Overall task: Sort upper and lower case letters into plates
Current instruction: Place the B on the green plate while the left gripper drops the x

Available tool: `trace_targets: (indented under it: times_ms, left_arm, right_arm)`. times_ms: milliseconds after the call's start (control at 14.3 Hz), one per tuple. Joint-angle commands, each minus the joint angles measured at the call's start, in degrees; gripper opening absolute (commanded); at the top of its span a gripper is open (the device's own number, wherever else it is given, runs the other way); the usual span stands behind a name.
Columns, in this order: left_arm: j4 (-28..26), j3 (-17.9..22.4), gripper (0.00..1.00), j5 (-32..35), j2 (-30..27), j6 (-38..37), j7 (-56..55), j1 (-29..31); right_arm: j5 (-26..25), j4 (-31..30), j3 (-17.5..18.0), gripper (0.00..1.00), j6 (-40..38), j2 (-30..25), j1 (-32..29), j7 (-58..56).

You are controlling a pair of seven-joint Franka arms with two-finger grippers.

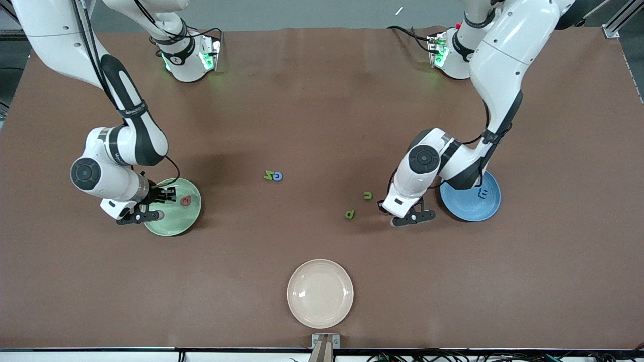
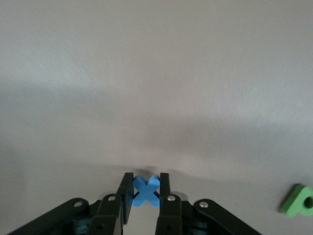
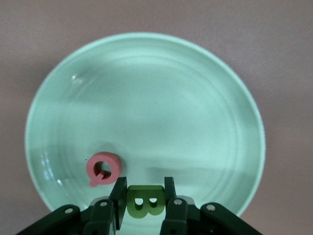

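Note:
My left gripper (image 2: 145,183) is shut on a small blue letter x (image 2: 146,190), low over the bare table beside the bright blue plate (image 1: 470,203). A dark blue E (image 1: 483,192) lies in that plate. In the front view the left gripper (image 1: 407,215) hides the x. My right gripper (image 3: 145,188) is shut on a green B (image 3: 145,200) over the mint green plate (image 3: 195,98), next to a pink Q (image 3: 103,168) lying in it. The front view shows the right gripper (image 1: 163,195), the green plate (image 1: 173,221) and the Q (image 1: 185,200).
Loose letters lie mid-table: a green one touching a blue one (image 1: 272,176), a green u (image 1: 368,195) and another green letter (image 1: 350,214), which also shows as a green letter (image 2: 298,200) near the left gripper. A cream-white plate (image 1: 320,293) sits nearest the front camera.

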Motion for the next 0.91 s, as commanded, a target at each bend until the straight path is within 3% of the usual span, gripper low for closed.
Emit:
trace_targets:
  times_ms: [0,70,140,209,279,559,838]
  left_arm:
    - [-5.07,-0.22,0.16,0.72,-8.28,-1.38,0.41,1.33]
    - [-6.48,-0.31,0.16,0.8,-10.04,-2.86,0.67,2.98]
    - [-8.14,-0.83,0.16,0.72,-11.71,-4.53,2.5,4.04]
    - [-9.99,-0.92,0.16,0.63,-13.12,-5.06,4.78,5.27]
    - [-12.18,-1.01,0.16,0.63,-14.44,-5.07,6.71,6.5]
    - [-19.4,-1.8,0.16,0.63,-18.23,-4.98,14.62,12.21]
    - [-23.01,-7.06,0.16,0.63,-19.2,-4.63,22.62,23.44]
  right_arm:
    - [-0.73,-3.08,1.03,0.02,4.05,0.08,-1.24,-0.23]
    - [-0.73,-3.09,1.03,0.07,3.71,0.0,-1.24,-0.23]
    - [-0.73,-3.09,1.03,0.3,3.35,-0.09,-1.41,-0.32]
    - [-0.73,-3.09,1.03,0.73,3.09,-0.18,-1.42,-0.24]
    - [-0.73,-2.83,1.03,1.0,2.13,-0.62,-1.76,-0.32]
    - [0.4,3.14,1.64,1.0,-10.94,-3.86,-1.07,1.08]
    - [3.13,3.33,2.96,1.0,-12.82,-6.07,5.59,16.24]
